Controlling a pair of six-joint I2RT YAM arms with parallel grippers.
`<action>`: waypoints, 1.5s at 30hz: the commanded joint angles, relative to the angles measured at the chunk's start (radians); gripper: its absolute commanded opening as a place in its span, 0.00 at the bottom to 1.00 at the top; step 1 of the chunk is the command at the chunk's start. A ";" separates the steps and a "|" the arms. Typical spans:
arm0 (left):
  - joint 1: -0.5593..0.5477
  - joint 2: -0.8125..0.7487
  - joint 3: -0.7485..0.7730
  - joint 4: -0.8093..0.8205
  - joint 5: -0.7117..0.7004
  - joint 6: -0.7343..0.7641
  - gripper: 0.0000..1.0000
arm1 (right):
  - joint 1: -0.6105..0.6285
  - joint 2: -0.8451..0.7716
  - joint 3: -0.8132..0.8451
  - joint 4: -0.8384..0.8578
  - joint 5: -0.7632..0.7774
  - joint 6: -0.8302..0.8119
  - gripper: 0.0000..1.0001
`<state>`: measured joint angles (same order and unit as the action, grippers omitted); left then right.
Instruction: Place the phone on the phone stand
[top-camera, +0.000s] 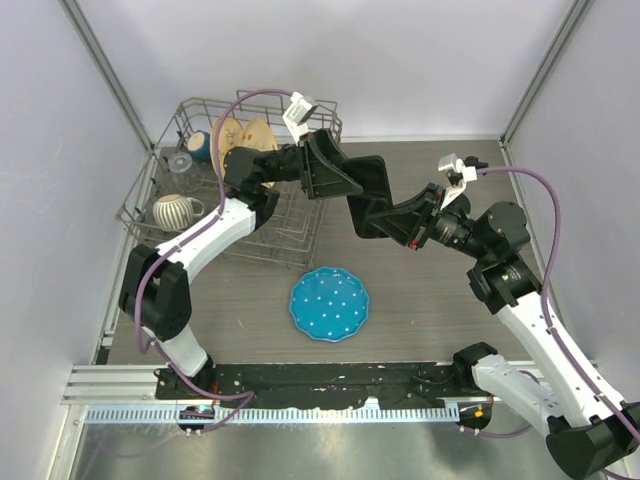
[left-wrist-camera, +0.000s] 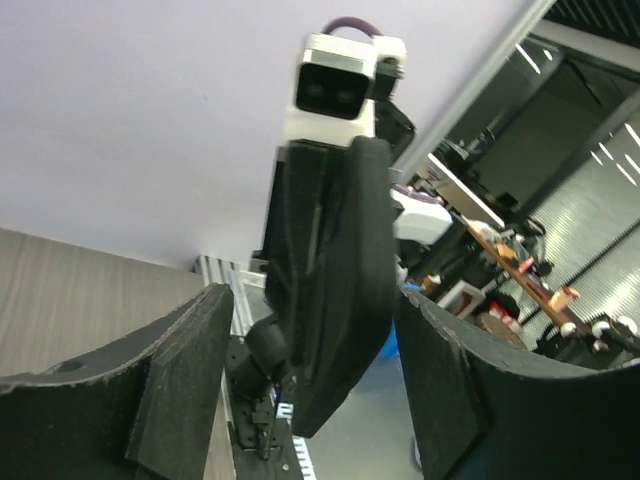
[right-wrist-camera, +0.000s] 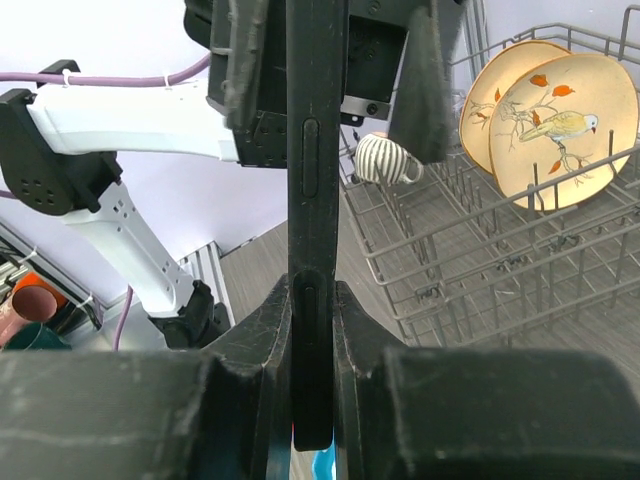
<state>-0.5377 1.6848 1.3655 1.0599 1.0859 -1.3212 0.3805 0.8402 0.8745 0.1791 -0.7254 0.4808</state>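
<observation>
the right gripper (right-wrist-camera: 312, 330) is clamped tight on the phone (right-wrist-camera: 313, 180), holding it edge-on in the air near the dish rack (right-wrist-camera: 480, 250). the left gripper (left-wrist-camera: 312, 310) faces it, fingers spread wide either side of the phone, gripping nothing.

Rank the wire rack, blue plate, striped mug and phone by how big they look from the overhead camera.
1. wire rack
2. blue plate
3. striped mug
phone: partly hidden, so unranked.

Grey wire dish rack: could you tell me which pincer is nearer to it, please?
Left. The left pincer hovers at the grey wire dish rack's right edge; the right pincer sits farther right, clamping the thin glossy black phone.
</observation>
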 joint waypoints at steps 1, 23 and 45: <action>-0.031 -0.004 0.052 0.160 0.048 -0.076 0.64 | 0.006 -0.046 -0.008 0.115 -0.002 -0.011 0.01; -0.088 0.004 0.089 0.137 -0.015 -0.067 0.26 | 0.006 -0.085 -0.009 -0.013 0.070 -0.097 0.01; -0.088 -0.014 0.070 0.103 -0.046 -0.029 0.02 | 0.006 -0.092 -0.008 -0.085 0.110 -0.123 0.01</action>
<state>-0.6189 1.7088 1.4197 1.1133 1.0653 -1.3136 0.3935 0.7666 0.8490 0.0734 -0.6834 0.3843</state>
